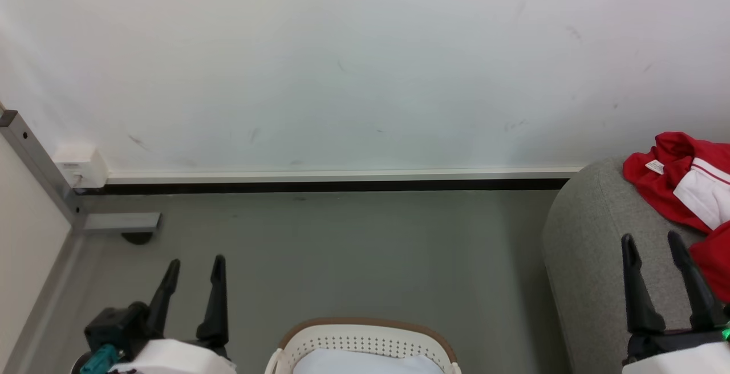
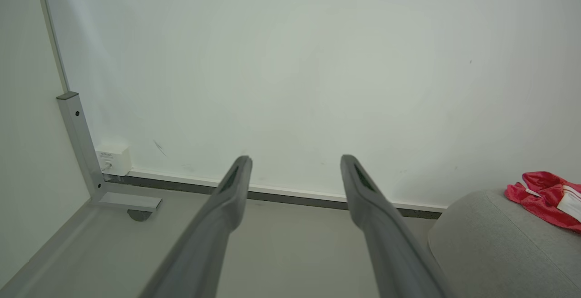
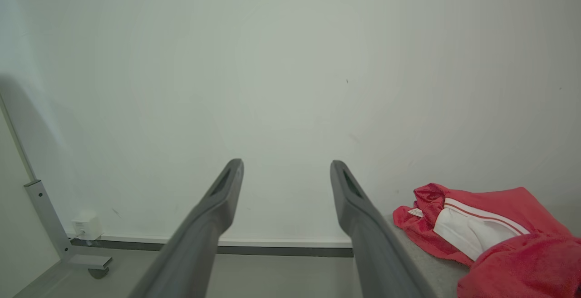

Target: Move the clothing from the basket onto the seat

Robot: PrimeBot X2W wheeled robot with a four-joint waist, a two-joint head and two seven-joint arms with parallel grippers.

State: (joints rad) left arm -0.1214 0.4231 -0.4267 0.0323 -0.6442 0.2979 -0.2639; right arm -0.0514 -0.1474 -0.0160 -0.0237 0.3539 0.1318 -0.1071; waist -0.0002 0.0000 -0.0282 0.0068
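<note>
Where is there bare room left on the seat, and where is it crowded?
Free: the seat's rounded left end, between floor and clothing; also the floor between basket and wall. Crowded: the seat's right part, under the clothing.

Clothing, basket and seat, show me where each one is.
clothing (image 1: pixel 664 191), head view, red fabric beside the white panel.
basket (image 1: pixel 365 342), head view, perforated wall under the brown rim.
seat (image 1: pixel 587 237), head view, bare grey rounded end.
</note>
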